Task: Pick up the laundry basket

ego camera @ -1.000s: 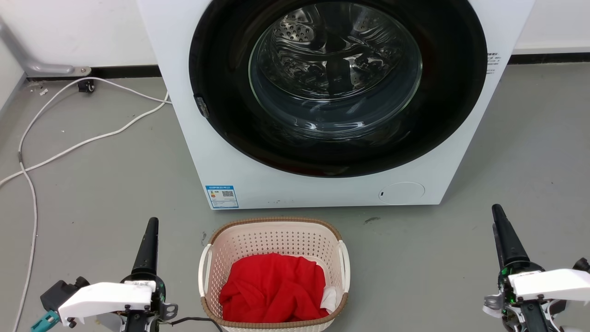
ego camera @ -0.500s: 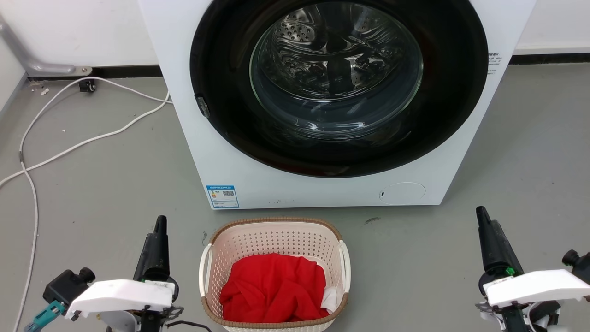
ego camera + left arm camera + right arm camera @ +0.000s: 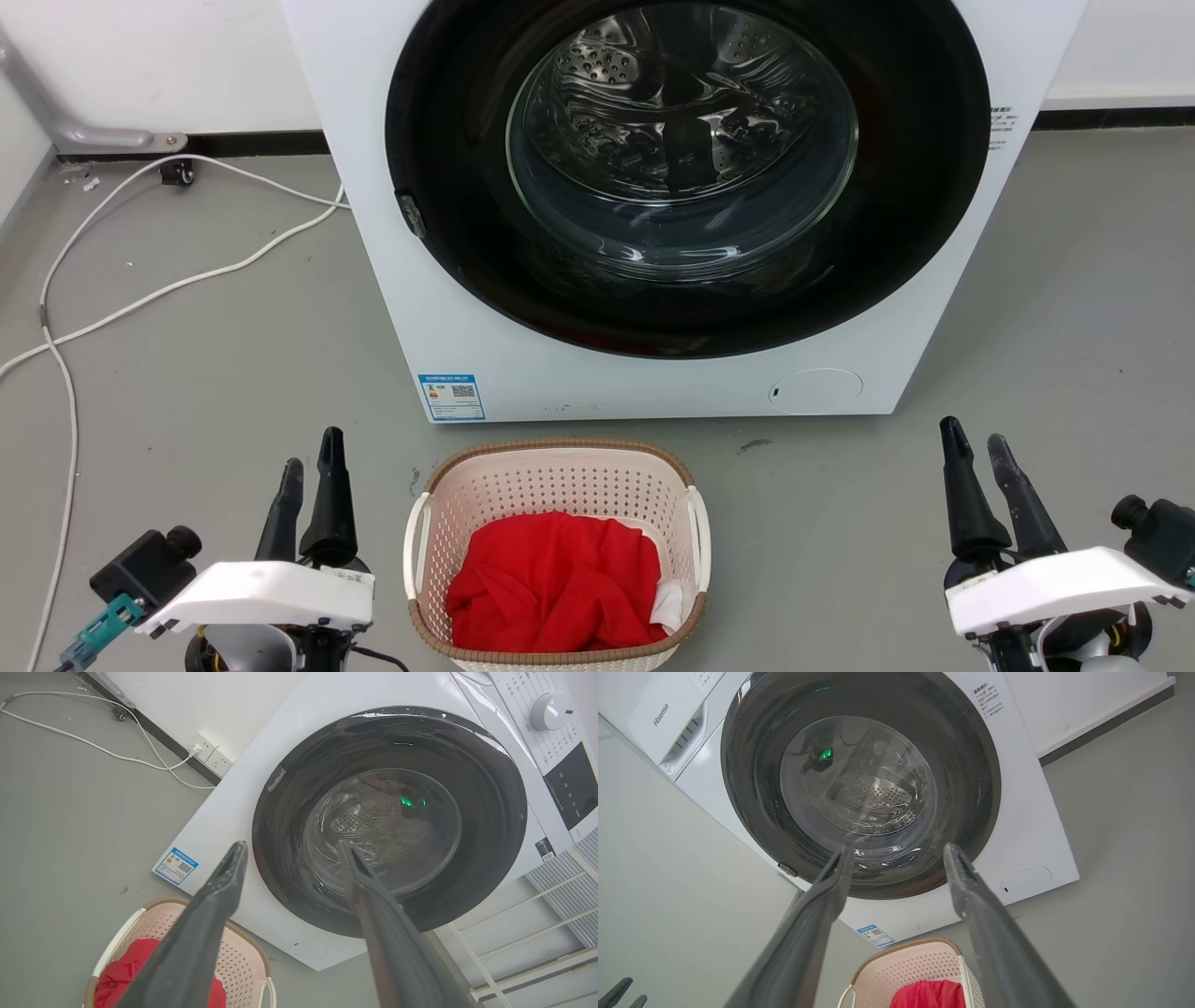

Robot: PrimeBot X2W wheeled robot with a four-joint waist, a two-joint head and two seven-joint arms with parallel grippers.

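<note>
**A:** Where is the laundry basket [image 3: 560, 485] found?

**B:** It is set on the floor [image 3: 233, 392], just in front of the washer [image 3: 523, 383]. It lies between the two grippers and is touched by neither.

**A:** How are the grippers held?

**B:** The left gripper [image 3: 312, 450] and the right gripper [image 3: 973, 433] are each seen with fingers parted and nothing between them. The left one is near the basket's left side. The right one is well apart from its right side.

**A:** How is the step to be done well?

**B:** A reach to the handles is judged to be the step in hand. Each gripper would best be brought inward and lowered on its own side. The left handle [image 3: 411, 546] and the right handle [image 3: 698, 541] would then be taken at their middles. Both should be closed on before any lift is begun. The lift should be kept level, lest the basket be tipped or a thin handle slip free. The washer front should be kept clear of.

**A:** What is counted?

**B:** There is one basket with two handles. In it lie one red cloth [image 3: 551, 583] and one scrap of white cloth [image 3: 667, 605] beside it. There is one washer, and there are two grippers with two fingers each. White cable [image 3: 140, 299] is laid across the floor, but how many separate cables there are cannot be told.
</note>
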